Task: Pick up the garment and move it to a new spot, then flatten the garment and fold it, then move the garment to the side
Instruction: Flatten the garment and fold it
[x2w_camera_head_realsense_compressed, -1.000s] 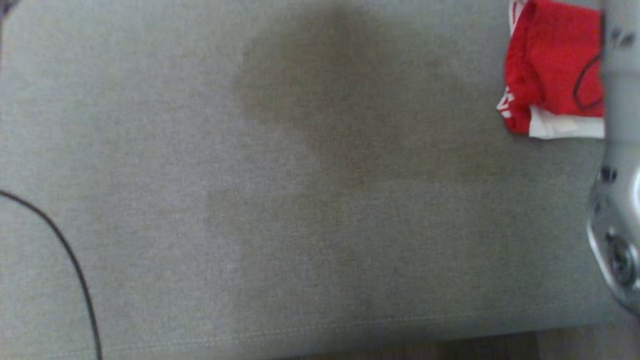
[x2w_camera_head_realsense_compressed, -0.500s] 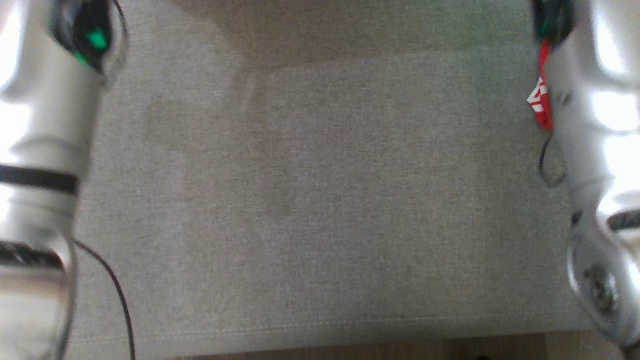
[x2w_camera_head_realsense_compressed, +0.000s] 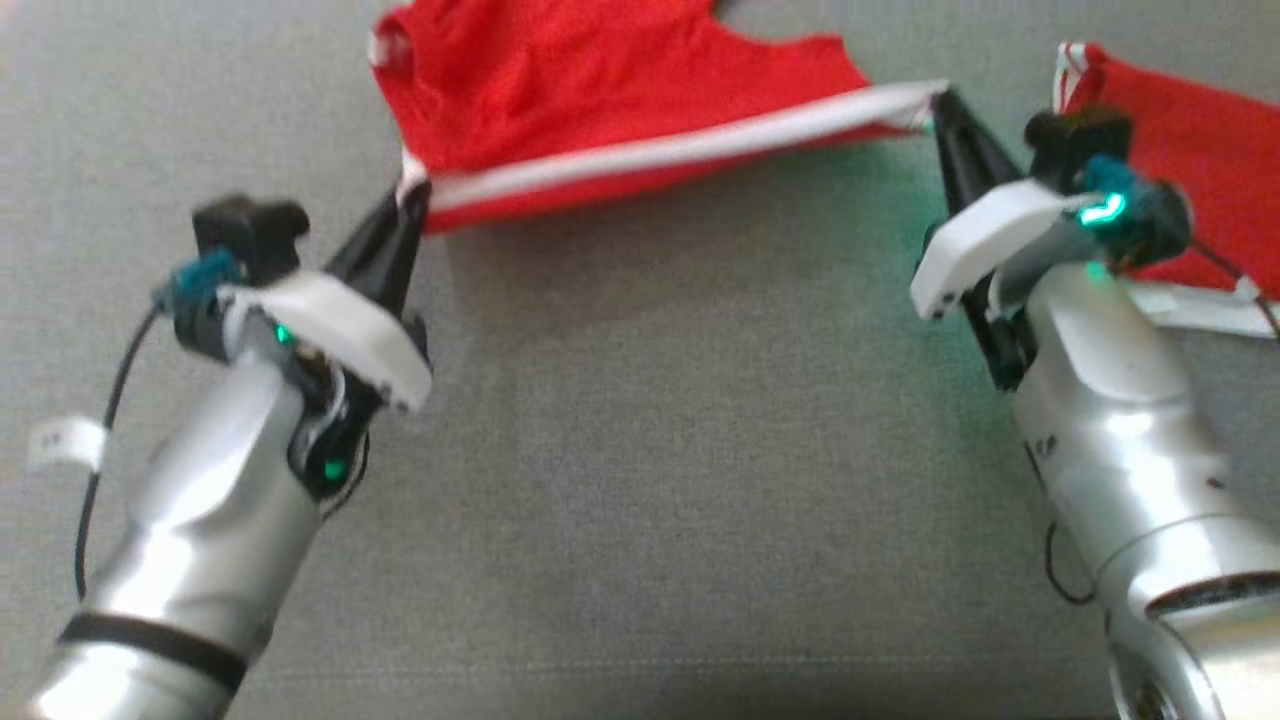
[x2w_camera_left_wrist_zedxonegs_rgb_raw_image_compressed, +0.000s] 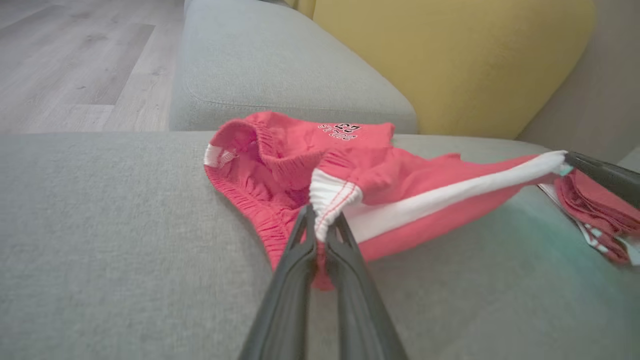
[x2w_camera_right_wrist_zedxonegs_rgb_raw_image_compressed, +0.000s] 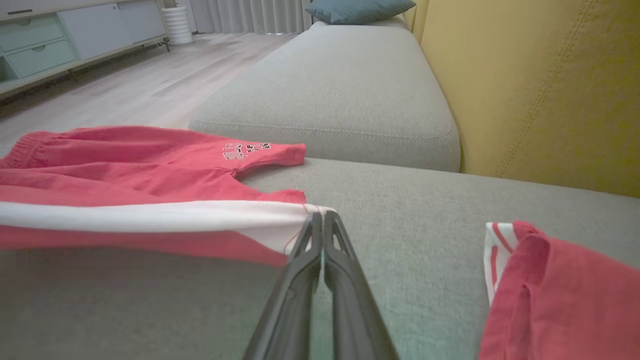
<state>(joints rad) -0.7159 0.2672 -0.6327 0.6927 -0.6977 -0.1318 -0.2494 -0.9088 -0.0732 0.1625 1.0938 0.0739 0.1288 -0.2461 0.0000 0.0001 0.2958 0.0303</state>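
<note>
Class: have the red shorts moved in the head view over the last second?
Yes. The cushion left of the folded red pile was bare; now the shorts are stretched there, held between the left pincer and the right pincer.

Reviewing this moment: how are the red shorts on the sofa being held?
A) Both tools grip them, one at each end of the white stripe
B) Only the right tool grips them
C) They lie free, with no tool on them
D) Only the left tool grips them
A: the left tool and the right tool are each shut on one end of the white stripe, and the shorts are stretched between them.
</note>
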